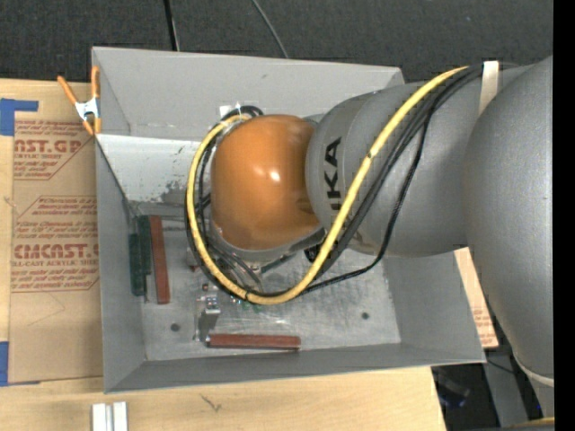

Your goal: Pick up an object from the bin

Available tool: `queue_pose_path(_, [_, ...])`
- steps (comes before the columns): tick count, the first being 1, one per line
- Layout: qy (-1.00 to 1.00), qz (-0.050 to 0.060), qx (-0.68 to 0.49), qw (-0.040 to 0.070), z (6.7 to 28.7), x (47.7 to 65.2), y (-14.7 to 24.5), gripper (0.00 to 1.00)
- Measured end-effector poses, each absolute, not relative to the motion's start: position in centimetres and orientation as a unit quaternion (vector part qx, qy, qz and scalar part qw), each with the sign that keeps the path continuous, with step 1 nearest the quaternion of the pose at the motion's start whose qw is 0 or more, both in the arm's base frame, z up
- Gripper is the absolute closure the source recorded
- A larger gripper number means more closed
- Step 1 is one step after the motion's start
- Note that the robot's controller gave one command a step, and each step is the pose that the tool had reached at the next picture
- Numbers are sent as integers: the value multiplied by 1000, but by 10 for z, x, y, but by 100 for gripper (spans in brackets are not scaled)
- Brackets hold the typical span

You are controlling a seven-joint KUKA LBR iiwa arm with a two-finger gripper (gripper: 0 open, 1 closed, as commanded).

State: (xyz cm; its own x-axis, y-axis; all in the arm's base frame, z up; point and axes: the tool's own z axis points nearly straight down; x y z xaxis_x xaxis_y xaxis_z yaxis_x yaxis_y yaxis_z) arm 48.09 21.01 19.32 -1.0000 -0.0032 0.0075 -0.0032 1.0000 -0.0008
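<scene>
My arm (431, 169) reaches into the bin (269, 83) from the right, and my wrist cover (260, 178) hangs over the middle of its floor. Left of my wrist, near the left wall, a flat strip (138, 257) and a long bar (161, 260) lie side by side, the strip leftmost. A second bar (253, 340) lies along the front wall, in front of my wrist.

— What does the orange cover (260, 182) hide?
— The middle of the bin's (359, 317) floor, with whatever lies there. The grey arm (422, 169) hides the bin's right wall, and the right edge cuts that arm off.
— And the small metal piece (211, 308) just below the cover?
— Too small to tell what it is.
</scene>
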Motion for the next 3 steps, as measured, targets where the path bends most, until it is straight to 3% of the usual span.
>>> queue_pose_path(1, [-1000,-1,0,0,198,483,209,0])
queue_pose_path(2, [-999,-2,48,-3,172,482,190,0])
queue_pose_path(3, [-999,-2,46,0,72,485,156,100])
